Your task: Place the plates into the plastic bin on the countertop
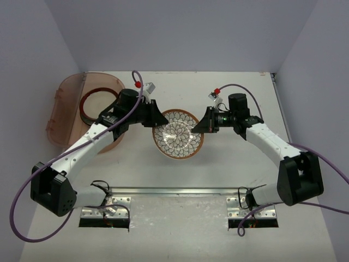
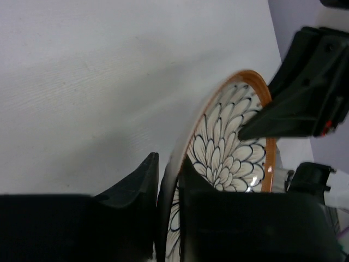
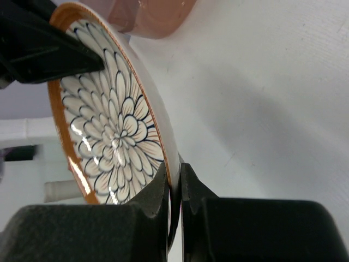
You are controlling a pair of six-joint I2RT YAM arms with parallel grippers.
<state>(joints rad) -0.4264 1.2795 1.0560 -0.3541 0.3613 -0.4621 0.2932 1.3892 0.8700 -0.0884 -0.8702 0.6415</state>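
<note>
The brown-white petal pattern plate (image 1: 178,136) is held between both grippers over the middle of the white countertop (image 1: 229,169). My left gripper (image 1: 162,121) is shut on its left rim and my right gripper (image 1: 197,126) is shut on its right rim. In the left wrist view the rim sits between my jaws (image 2: 168,164), with the plate (image 2: 229,142) beyond. In the right wrist view my jaws (image 3: 174,172) pinch the rim of the plate (image 3: 114,120). The pinkish plastic bin (image 1: 62,103) stands at far left with a brown-rimmed plate (image 1: 90,101) inside; plates beneath it cannot be made out.
Pale walls enclose the countertop on three sides. A metal rail (image 1: 180,191) runs along the near edge between the arm bases. The bin's rounded end (image 3: 152,16) shows at the top of the right wrist view. The left arm reaches across the bin's right side.
</note>
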